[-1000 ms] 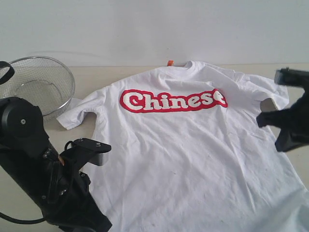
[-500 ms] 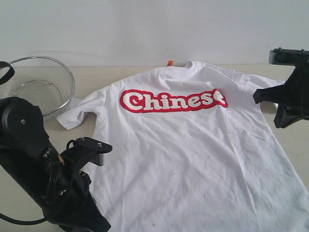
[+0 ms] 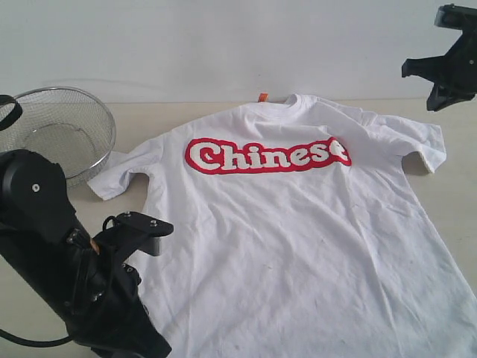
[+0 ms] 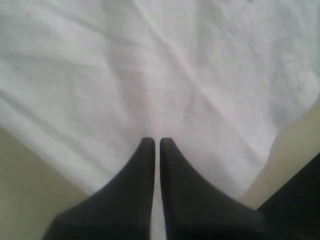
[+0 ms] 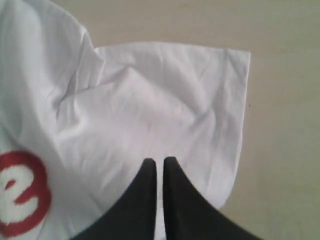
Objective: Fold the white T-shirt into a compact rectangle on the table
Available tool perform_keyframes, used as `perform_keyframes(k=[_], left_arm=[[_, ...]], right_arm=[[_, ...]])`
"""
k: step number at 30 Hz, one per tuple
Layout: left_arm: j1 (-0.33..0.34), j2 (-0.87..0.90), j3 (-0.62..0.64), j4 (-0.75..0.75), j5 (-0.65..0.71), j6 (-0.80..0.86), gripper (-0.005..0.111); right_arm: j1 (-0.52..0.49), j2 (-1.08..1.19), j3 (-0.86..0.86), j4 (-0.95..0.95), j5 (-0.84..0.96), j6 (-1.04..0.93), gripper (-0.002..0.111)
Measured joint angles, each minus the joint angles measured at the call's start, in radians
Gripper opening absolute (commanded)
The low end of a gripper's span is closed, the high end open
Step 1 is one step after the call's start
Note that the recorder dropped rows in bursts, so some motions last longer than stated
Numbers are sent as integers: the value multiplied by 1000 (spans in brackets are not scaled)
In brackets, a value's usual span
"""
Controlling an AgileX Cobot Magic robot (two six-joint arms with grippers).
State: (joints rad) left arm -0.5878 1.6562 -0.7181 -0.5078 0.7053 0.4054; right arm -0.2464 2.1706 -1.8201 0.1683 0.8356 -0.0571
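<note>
A round wire-mesh basket (image 3: 83,148) sits upright at the far left. Behind it runs a plain pale wall (image 3: 223,45).

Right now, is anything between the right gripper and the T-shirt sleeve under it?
Nothing visible. The right gripper hangs above the sleeve of the white T-shirt, which lies bare on the table. The wire basket sits by the opposite sleeve, out of the path.

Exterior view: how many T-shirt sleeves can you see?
2. One sleeve lies beside the wire basket; the other sleeve lies on the table at the right.
</note>
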Motion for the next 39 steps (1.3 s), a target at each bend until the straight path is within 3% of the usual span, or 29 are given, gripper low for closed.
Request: perform_keyframes(k=[6,12,25,33,39], left_arm=[[0,0,0,-13,-14,0,4],[0,0,0,-15,-16,0,4],[0,0,0,-15,-33,4,4],[0,0,0,-15,-37,6,4],[0,0,0,-19,-42,6,4]], right_arm=[[0,224,-243,0,23,0,0],[0,349,-352,-7,47,2,0],[-4,401,-386,-72,-23,25,0],[-88,409,-388,-89,-84,45,0],[-91,407,-388,73,-90,-20,0]])
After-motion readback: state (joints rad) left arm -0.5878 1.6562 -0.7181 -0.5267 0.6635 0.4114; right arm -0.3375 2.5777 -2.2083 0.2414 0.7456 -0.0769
